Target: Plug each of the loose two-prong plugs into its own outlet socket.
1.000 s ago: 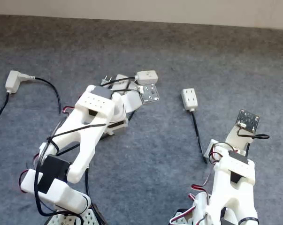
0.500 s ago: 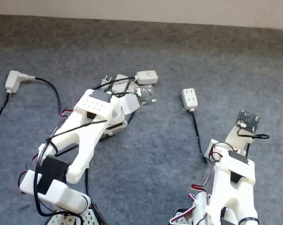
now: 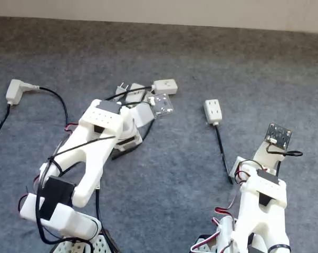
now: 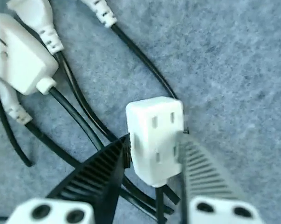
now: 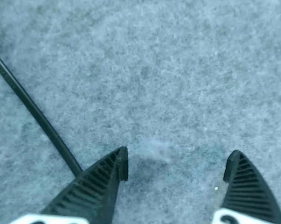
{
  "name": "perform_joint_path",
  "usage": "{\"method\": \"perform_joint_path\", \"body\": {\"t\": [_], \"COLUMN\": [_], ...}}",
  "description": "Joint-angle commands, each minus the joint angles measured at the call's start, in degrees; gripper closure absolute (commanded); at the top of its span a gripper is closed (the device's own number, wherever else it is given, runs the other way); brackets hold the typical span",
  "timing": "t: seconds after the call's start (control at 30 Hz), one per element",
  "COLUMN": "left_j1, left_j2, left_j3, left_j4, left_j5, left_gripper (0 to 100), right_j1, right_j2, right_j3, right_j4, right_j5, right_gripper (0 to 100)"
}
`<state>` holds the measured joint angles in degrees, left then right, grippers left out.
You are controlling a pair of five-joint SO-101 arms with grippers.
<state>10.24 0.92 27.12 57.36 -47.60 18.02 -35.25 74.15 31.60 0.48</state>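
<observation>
Both sides of the outlet socket [image 4: 155, 135], amid black cords [image 4: 84, 121] on the worktop [image 4: 224, 56], are flanked by the left end effector's open fingers, so grip it square with slots unobstructed, since the right end effector [image 5: 175, 163], fingers apart, probably must bring a two-prong plug [image 3: 131, 93].

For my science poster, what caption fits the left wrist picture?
Open jaws straddle a white outlet block among black cords on grey carpet.

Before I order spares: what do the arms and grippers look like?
The left arm and right arm are white blocky shells with black motor blocks, black cables and red wires. The left gripper and right gripper have black ribbed tapered fingers.
</observation>
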Motion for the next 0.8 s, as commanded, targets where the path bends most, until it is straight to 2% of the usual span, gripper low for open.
{"method": "perform_joint_path", "body": {"t": [0.0, 0.2, 0.4, 0.53, 0.77], "left_j1": [-3.21, -4.00, -2.77, -2.77, -2.95], "left_j2": [-1.19, -1.01, -1.01, -0.75, 8.04], "left_j3": [-4.00, -6.29, -2.15, -0.13, -4.35], "left_j4": [0.70, 2.64, 2.20, -0.70, -0.70], "left_j5": [0.44, 0.35, 0.35, 0.35, 0.44], "left_gripper": [77, 76, 76, 76, 77], "right_j1": [-0.40, -0.40, -0.40, -0.40, -0.40], "right_j2": [-1.36, -1.36, -1.36, -1.36, -1.36], "right_j3": [-0.22, -0.22, -0.22, -0.22, -0.22], "right_j4": [-1.01, -1.01, -1.01, -1.01, -1.01], "right_j5": [0.79, 0.79, 0.79, 0.79, 0.79], "right_gripper": [67.5, 67.5, 67.5, 67.5, 67.5]}}
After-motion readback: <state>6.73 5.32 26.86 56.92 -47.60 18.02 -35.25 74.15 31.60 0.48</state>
